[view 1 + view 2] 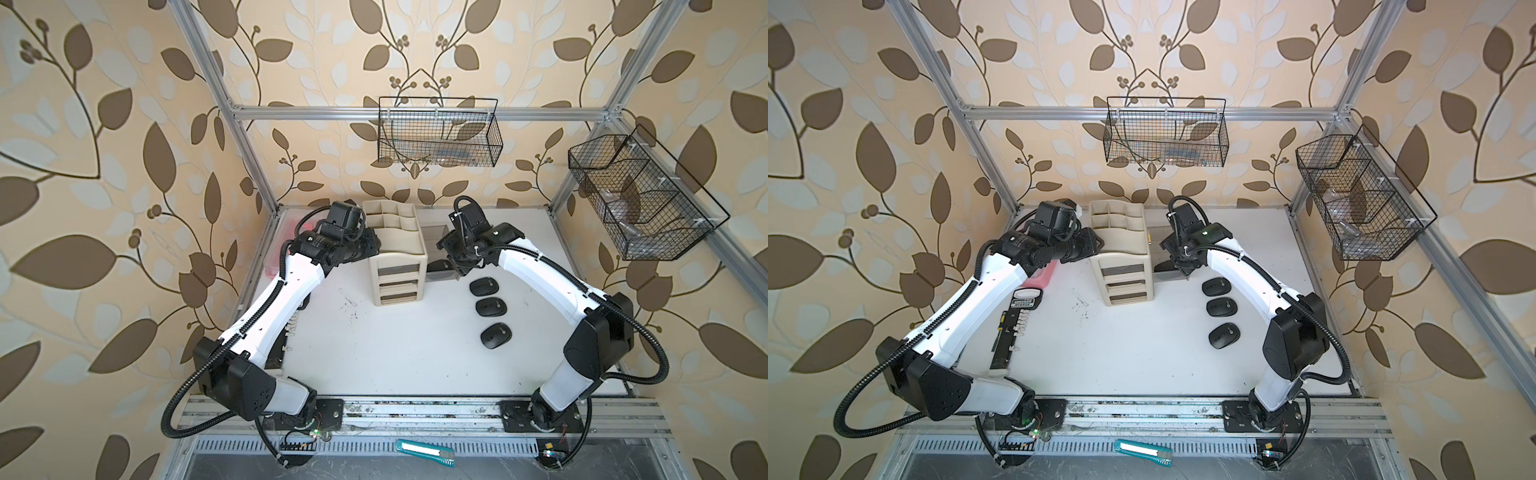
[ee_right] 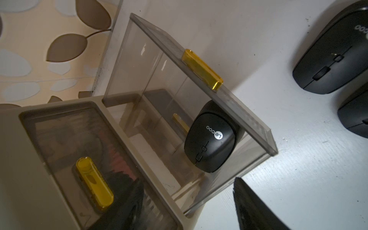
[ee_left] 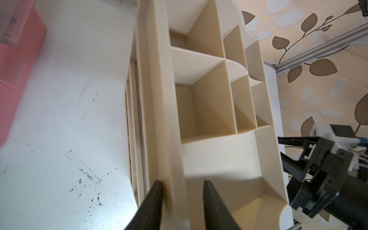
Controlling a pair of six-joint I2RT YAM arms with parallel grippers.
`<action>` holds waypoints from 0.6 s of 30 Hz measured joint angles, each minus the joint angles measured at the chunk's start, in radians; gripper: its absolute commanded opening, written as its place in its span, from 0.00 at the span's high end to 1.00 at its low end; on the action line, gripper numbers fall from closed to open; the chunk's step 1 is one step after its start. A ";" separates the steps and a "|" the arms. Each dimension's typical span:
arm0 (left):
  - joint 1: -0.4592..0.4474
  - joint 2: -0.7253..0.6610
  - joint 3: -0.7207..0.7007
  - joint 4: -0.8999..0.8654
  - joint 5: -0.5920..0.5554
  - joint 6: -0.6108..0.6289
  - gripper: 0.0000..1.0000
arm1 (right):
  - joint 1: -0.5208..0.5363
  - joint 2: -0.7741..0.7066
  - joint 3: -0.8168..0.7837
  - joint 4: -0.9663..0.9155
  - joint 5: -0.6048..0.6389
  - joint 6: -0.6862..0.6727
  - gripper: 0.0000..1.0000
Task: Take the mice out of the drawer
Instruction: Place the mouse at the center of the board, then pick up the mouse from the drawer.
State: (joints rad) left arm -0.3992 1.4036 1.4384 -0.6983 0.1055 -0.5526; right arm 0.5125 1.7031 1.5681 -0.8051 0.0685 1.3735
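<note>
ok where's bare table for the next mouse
Widest bare stretch: the table in front of the organizer, between the left arm and the three mice. Also bare: from the nearest mouse to the front rail. Crowded: around the open drawer, under the right gripper.

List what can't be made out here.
- Contents of the closed drawer: right wrist view, smoked front shows only dark blur.
- Inside of the open drawer: both top views, right arm covers most.
- One black mouse: right wrist view, cut by the picture edge.
- Pink box: left wrist view, cut by the edge; contents unseen.
</note>
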 measured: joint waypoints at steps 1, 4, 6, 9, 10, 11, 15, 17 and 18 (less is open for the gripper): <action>0.000 0.000 0.000 0.000 0.001 -0.002 0.67 | 0.000 0.009 0.007 -0.008 0.002 0.002 0.28; 0.000 0.000 -0.001 0.000 0.001 -0.006 0.70 | 0.000 0.056 0.043 -0.031 0.007 0.008 0.28; 0.000 0.000 -0.003 0.003 0.000 -0.010 0.71 | -0.003 0.079 0.050 -0.035 0.011 0.013 0.28; 0.000 -0.001 -0.010 0.019 0.000 -0.023 0.71 | -0.008 0.094 0.054 -0.043 0.016 0.017 0.28; 0.000 -0.001 -0.011 0.023 0.000 -0.026 0.71 | -0.011 0.099 0.059 -0.048 0.017 0.017 0.27; 0.000 -0.002 -0.013 0.024 -0.001 -0.028 0.72 | -0.012 0.104 0.063 -0.053 0.018 0.017 0.27; 0.000 -0.002 -0.017 0.031 -0.004 -0.040 0.73 | -0.021 0.133 0.086 -0.068 0.018 0.017 0.26; 0.000 -0.002 -0.019 0.035 -0.006 -0.052 0.74 | -0.024 0.145 0.091 -0.068 0.018 0.017 0.26; 0.000 -0.002 -0.021 0.038 -0.006 -0.055 0.74 | -0.025 0.151 0.095 -0.070 0.018 0.017 0.26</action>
State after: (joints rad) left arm -0.3988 1.4014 1.4178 -0.6601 0.0998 -0.6071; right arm 0.4877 1.8538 1.6627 -0.8749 0.0864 1.3903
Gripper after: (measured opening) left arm 0.264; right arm 0.736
